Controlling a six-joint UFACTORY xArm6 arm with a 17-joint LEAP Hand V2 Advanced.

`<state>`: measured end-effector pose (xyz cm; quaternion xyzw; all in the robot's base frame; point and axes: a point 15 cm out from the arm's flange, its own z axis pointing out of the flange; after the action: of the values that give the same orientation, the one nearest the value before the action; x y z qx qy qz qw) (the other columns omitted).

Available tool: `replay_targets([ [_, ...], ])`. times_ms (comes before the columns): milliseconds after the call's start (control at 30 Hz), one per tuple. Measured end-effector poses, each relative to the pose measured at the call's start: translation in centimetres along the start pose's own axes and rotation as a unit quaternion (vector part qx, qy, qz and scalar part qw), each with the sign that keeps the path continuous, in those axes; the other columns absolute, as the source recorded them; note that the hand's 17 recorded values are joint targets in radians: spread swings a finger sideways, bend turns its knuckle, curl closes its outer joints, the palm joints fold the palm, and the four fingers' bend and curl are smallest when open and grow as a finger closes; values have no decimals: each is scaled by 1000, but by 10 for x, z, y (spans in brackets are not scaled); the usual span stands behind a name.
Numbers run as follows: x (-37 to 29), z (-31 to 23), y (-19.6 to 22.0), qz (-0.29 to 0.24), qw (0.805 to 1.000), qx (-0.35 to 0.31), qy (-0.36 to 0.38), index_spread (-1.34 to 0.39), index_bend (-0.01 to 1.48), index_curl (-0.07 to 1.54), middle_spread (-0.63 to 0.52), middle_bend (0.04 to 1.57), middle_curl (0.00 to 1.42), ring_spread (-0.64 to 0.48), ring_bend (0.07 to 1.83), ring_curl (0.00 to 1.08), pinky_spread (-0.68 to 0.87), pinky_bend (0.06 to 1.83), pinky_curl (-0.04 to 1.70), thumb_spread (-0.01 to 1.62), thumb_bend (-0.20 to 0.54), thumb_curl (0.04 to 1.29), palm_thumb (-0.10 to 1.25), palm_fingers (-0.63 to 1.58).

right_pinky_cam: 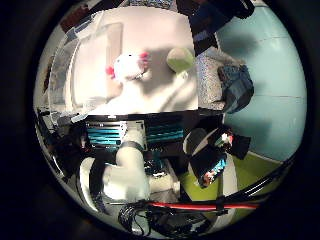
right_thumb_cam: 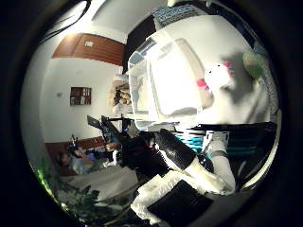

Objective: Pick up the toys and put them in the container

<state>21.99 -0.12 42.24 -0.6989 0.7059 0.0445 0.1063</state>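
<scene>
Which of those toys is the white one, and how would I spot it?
Start at the white table, where a clear plastic container stands. Right beside the container lies a white plush toy. Pink tufts on its head set it apart from the round green toy nearby.

An indoor room of the lab or office kind is shown, set up for robot trials. A white table [right_pinky_cam: 150, 30] is seen with a clear plastic container [right_thumb_cam: 165, 80] on it, and beside the container a white plush toy [right_pinky_cam: 129, 66] with pink parts and a green toy [right_pinky_cam: 180, 59]. A white wall [right_thumb_cam: 61, 109] with brown wood panels [right_thumb_cam: 94, 47] is seen behind, and a small dark shelf [right_thumb_cam: 79, 95] is hung on it. A green plant [right_thumb_cam: 75, 201] is seen at the room's edge. A pale blue floor [right_pinky_cam: 270, 75] is seen beside the table
</scene>
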Motion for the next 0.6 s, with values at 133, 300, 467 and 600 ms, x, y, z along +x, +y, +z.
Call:
replay_targets([
  [133,4,-3,-10,-2,1000,11,9,-400,159,275,12,196,322,204,399,180,433,474,245,1175,-22,311,533,127],
  [300,23,-18,-29,0,999,17,44,-396,154,266,12,201,325,203,383,195,430,469,258,1173,-25,307,498,110],
  [467,47,-22,-60,10,997,37,64,-393,158,265,12,198,328,202,364,204,430,461,268,1174,-19,308,488,113],
  [600,92,-24,-88,57,994,55,78,-386,162,268,12,194,325,202,352,210,431,451,272,1167,-21,306,484,118],
])
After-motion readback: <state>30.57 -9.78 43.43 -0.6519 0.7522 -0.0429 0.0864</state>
